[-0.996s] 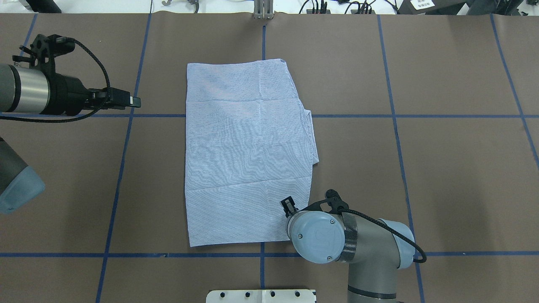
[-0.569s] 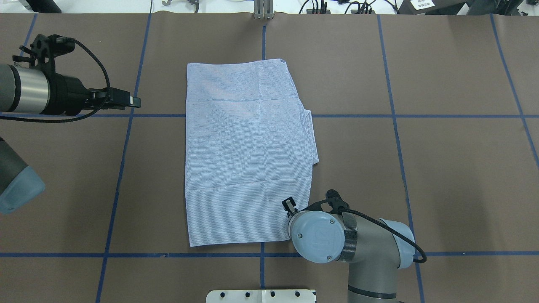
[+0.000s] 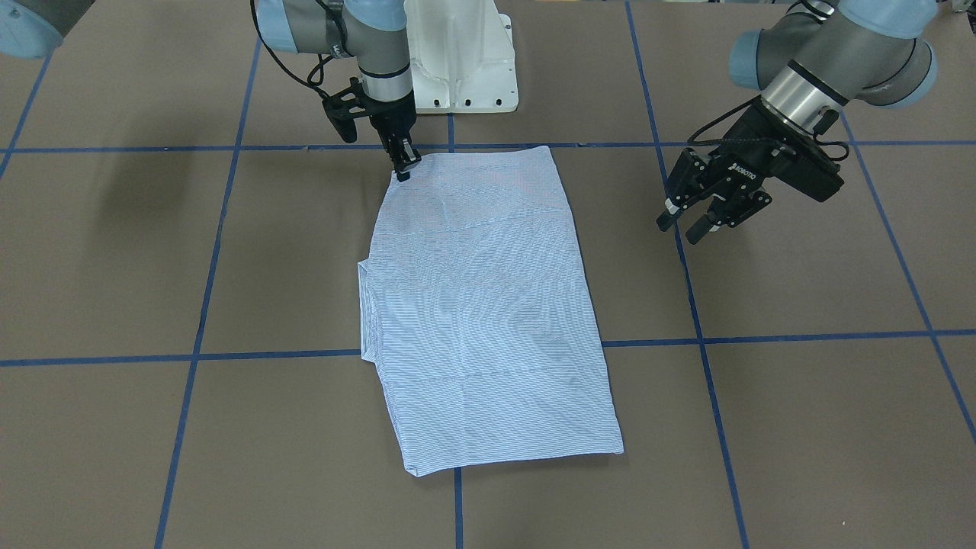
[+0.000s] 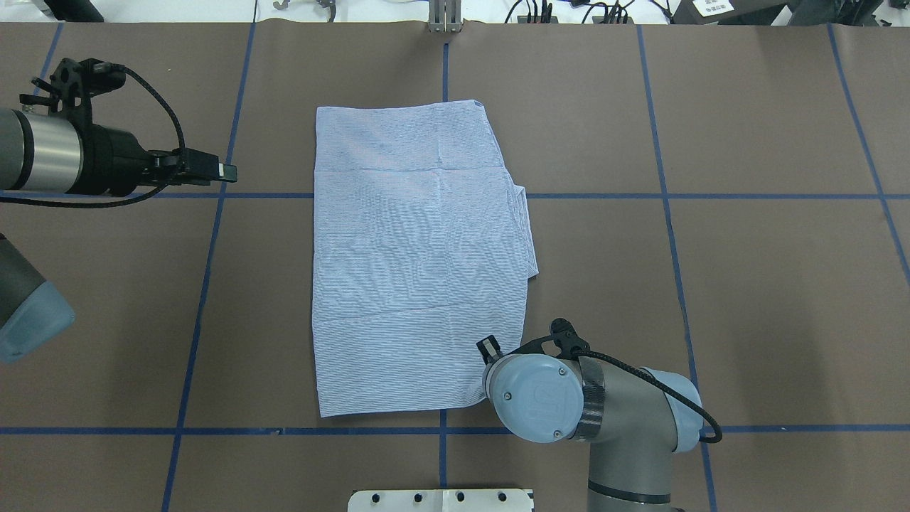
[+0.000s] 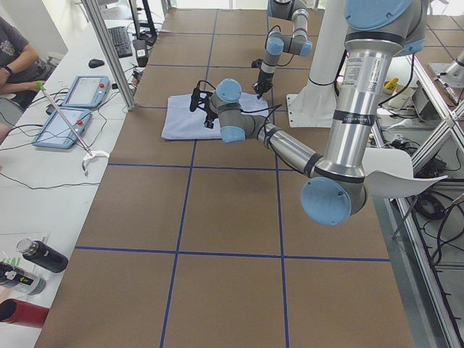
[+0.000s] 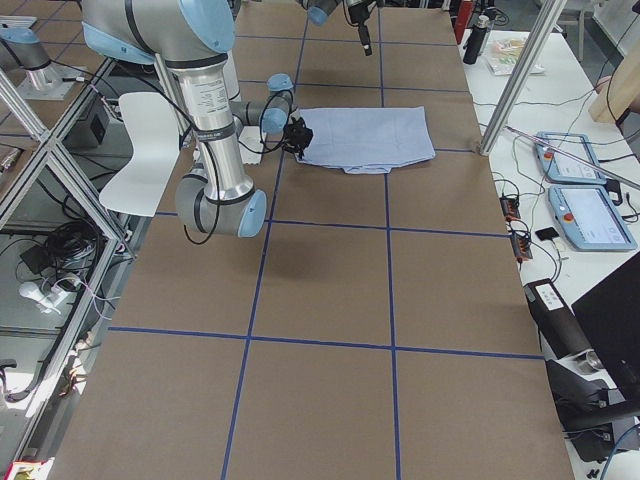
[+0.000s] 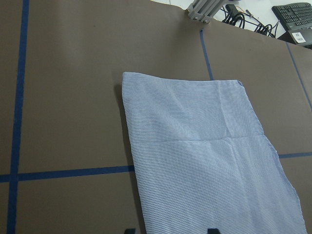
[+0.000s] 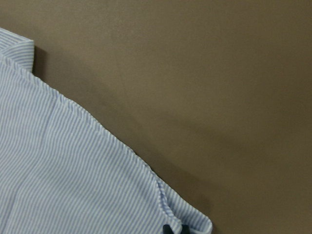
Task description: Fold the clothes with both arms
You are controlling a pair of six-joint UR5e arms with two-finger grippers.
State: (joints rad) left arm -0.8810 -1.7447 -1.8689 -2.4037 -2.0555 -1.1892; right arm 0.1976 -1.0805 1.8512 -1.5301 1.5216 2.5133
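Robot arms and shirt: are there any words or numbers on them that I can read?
"ROBOTIQ": white letters on the body of the left gripper.
The round mark on the right arm's blue joint cap: too blurred to read.
A white label at the overhead view's top right: too small to read.
The shirt: no writing shows.

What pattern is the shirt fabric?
Fine light blue-and-white stripes on the shirt; clearest in the right wrist view.

shirt (image 4: 419,263) near corner now curled up, right arm's fingers (image 3: 402,162) closed on it
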